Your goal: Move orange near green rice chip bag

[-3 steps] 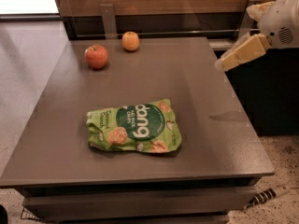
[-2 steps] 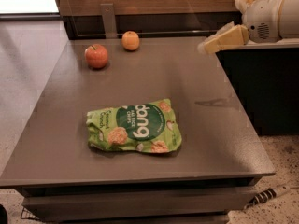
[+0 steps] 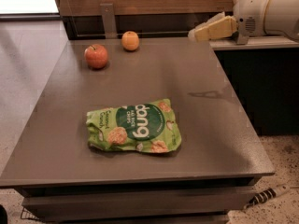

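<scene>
Sitting at 12 o'clock: small round matte orange, grey table's far edge.
8 o'clock of it: red apple.
Centre: flat crinkled green rice chip bag, well apart.
Cream gripper: 2 o'clock, aloft; wide open.

Orange far back, green rice chip bag flat, seemingly sealed, gripper upper right

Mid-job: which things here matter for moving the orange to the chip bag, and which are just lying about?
In the job: orange, green rice chip bag, tool near the far right corner of the table.
Lying about: red apple, left of the orange.
</scene>
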Available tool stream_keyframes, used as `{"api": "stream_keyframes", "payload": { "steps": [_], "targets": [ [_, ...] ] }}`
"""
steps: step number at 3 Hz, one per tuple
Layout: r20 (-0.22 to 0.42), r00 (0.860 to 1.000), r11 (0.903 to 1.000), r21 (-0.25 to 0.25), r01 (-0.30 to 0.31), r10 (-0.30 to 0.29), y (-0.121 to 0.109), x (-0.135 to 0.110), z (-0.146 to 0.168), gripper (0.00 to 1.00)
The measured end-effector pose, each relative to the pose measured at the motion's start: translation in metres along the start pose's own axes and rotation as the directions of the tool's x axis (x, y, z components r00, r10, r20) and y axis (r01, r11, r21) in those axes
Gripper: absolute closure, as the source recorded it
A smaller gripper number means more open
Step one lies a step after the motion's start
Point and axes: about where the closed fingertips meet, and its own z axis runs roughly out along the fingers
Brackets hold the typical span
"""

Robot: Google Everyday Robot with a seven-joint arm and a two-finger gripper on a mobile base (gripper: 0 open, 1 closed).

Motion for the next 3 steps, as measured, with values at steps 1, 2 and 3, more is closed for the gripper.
{"api": "stream_keyframes", "payload": {
  "steps": [1, 2, 3],
  "targets": [
    [-0.005, 1.0, 0.9998, -0.011, -0.015, 0.015, -0.008, 0.001, 0.019, 0.0],
    [-0.033, 0.999, 0.9995, -0.004, -0.033, 0.032, -0.027, 0.004, 0.061, 0.0],
    [-0.039, 0.998, 0.999, -0.001, -0.046, 0.046, -0.036, 0.009, 0.106, 0.0]
  ]
}}
